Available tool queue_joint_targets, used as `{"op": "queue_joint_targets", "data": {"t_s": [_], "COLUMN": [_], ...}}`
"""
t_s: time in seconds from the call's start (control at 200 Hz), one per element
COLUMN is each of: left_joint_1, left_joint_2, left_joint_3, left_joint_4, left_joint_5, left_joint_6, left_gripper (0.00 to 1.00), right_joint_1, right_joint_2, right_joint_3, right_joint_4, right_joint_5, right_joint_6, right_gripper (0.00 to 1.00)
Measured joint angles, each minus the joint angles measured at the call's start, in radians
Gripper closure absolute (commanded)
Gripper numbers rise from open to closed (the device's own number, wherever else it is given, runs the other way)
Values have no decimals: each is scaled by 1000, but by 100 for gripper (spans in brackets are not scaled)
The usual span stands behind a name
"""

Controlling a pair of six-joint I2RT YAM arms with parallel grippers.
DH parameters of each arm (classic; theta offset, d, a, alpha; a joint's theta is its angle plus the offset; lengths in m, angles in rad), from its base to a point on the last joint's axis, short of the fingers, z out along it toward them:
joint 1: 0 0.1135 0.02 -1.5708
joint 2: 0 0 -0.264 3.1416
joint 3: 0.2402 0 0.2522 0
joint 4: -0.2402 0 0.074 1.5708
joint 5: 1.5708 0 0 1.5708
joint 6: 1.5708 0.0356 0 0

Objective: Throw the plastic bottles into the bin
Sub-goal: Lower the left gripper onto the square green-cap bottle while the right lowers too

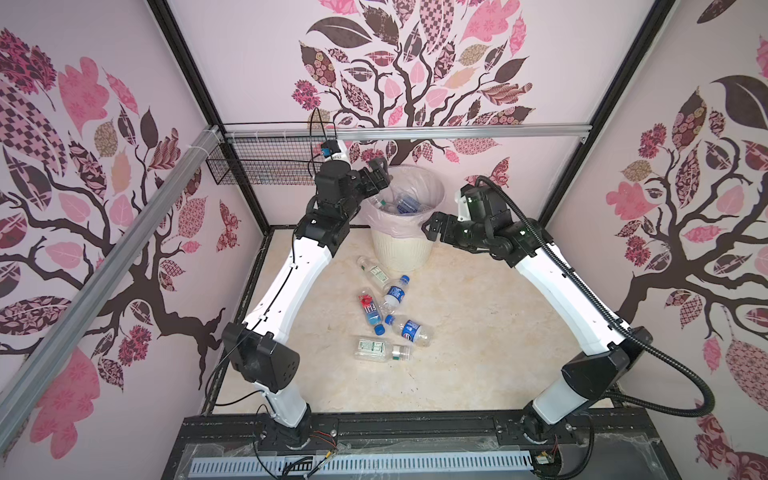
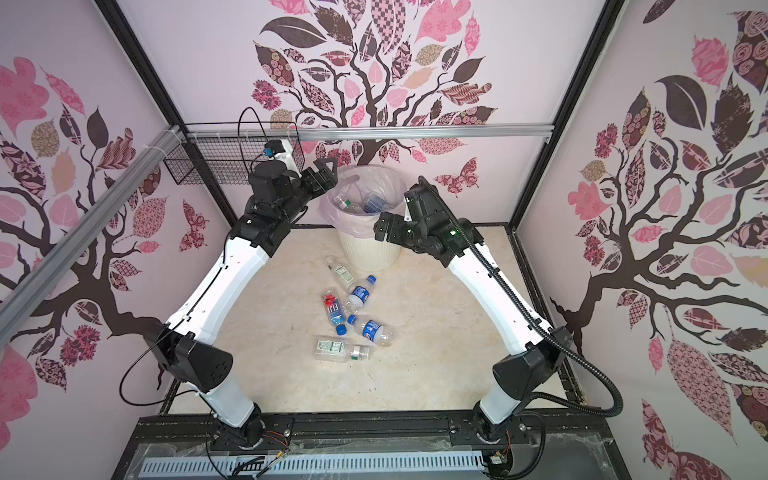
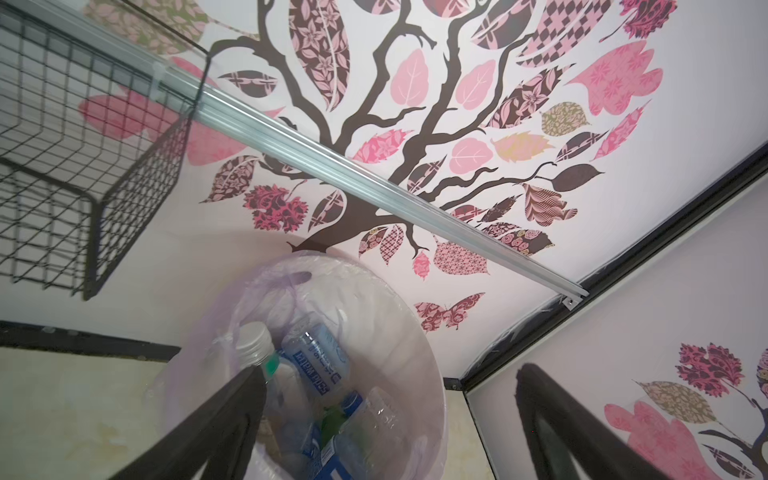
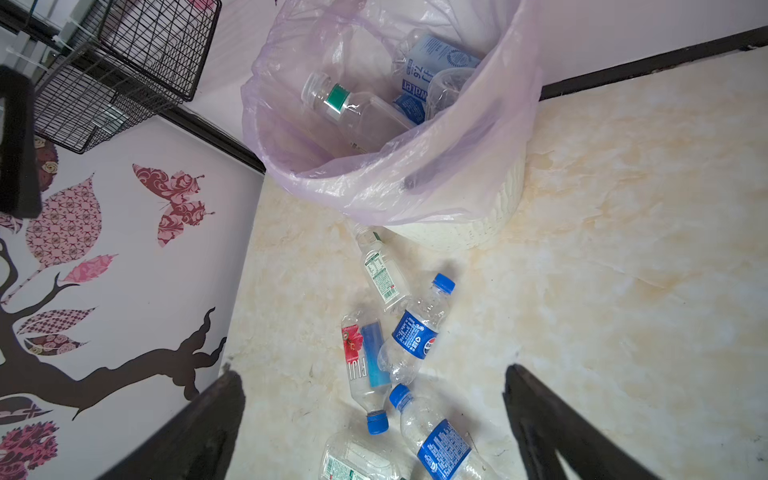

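Left hand [image 1: 380, 171] and right hand [image 1: 429, 227], spread empty, flank the bin [image 1: 401, 253] above loose bottles [image 1: 409, 330].

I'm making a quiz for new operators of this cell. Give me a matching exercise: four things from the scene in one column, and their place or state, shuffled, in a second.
Things
1. Fiji bottle
2. bin
3. wire basket
4. left gripper

Places or states
A. hung from the rail, back left corner
B. open and empty, up by the bin's rim
C. lying on the table among other bottles
D. standing at the back of the table, lined with a pink bag

Pairs: 1-C, 2-D, 3-A, 4-B
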Motion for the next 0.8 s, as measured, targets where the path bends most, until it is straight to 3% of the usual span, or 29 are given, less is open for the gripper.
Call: {"op": "queue_joint_targets", "data": {"t_s": [0.235,0.465,0.8], "left_joint_1": [26,52,64], "left_joint_2": [-135,-174,-174], "left_joint_3": [-211,-391,-547], "left_joint_4": [-40,-138,-383], "left_joint_5": [-55,-74,85], "left_joint_6": [-10,-91,-178], "left_gripper": [3,3,3], "right_joint_1": [6,89,184], "right_joint_2": [-48,-57,-92], "right_joint_3": [-68,-98,-227], "right_joint_4": [-1,-18,-18], "right_joint_5": [35,135,203], "right_joint_6": [-33,-102,-157], "right_gripper": [0,0,0]}}
